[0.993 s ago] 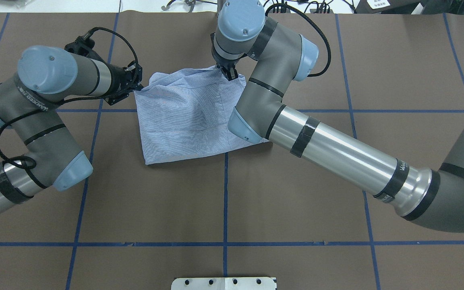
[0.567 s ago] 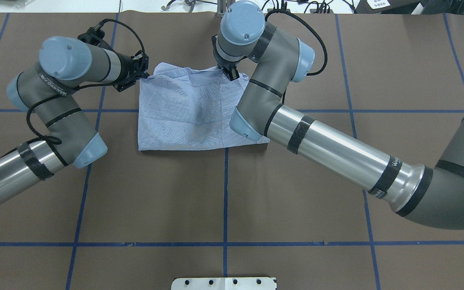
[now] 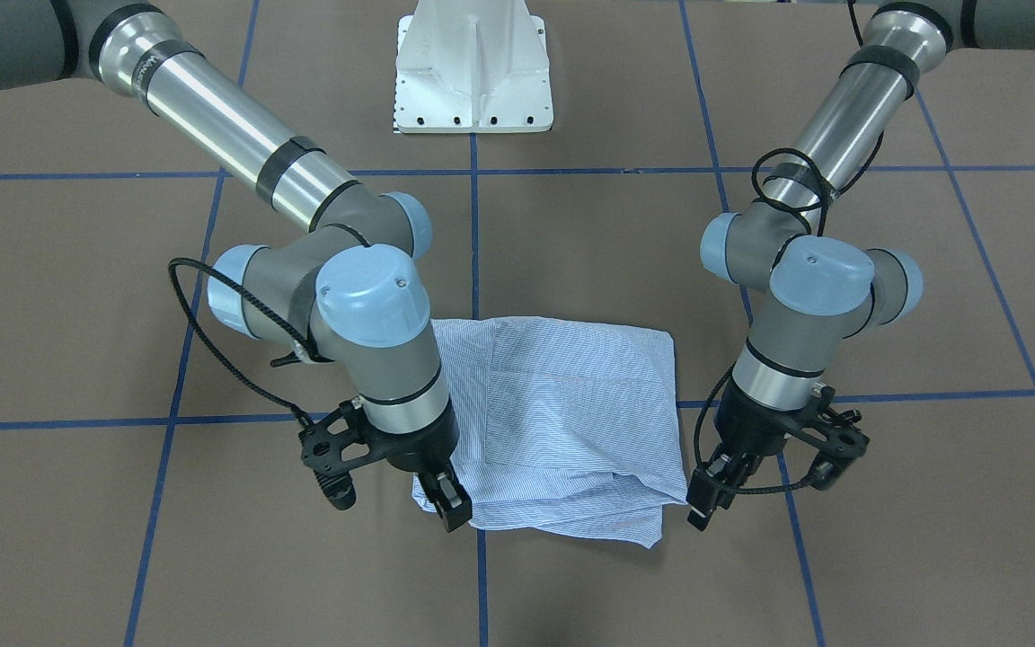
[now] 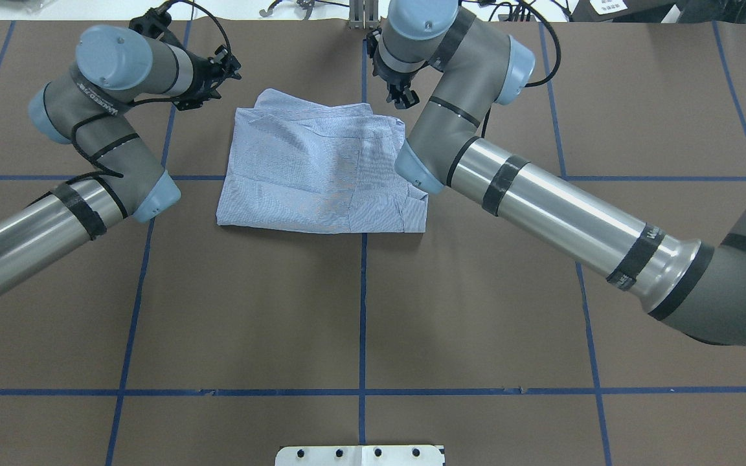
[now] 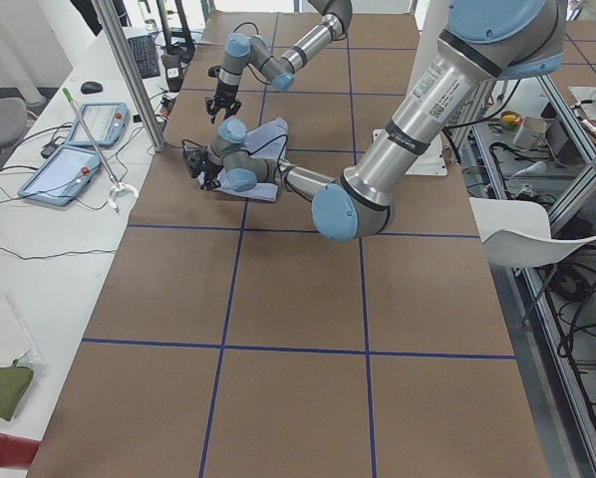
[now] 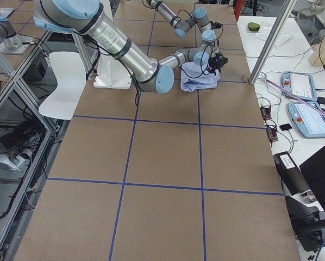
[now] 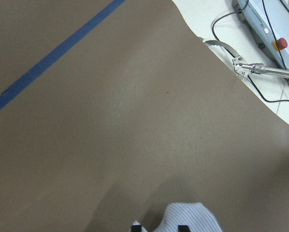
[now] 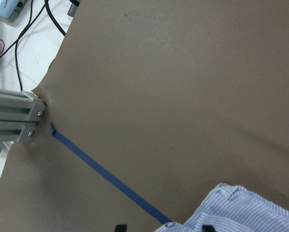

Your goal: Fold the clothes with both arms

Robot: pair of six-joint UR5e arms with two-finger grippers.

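Both pairs of jaws stood parted and empty. The left jaws hung just beyond the shirt's (image 4: 308, 168) far left corner and the right jaws just beyond its far right corner. Behind them, the left arm (image 4: 88, 84) and right arm (image 4: 541, 207) flanked the shirt. It lay as a rough rectangle by the middle of the tabletop's (image 4: 360, 310) far edge. One fold looked laid. The next probably called for fresh pinches through every layer, since the far edge was rumpled.
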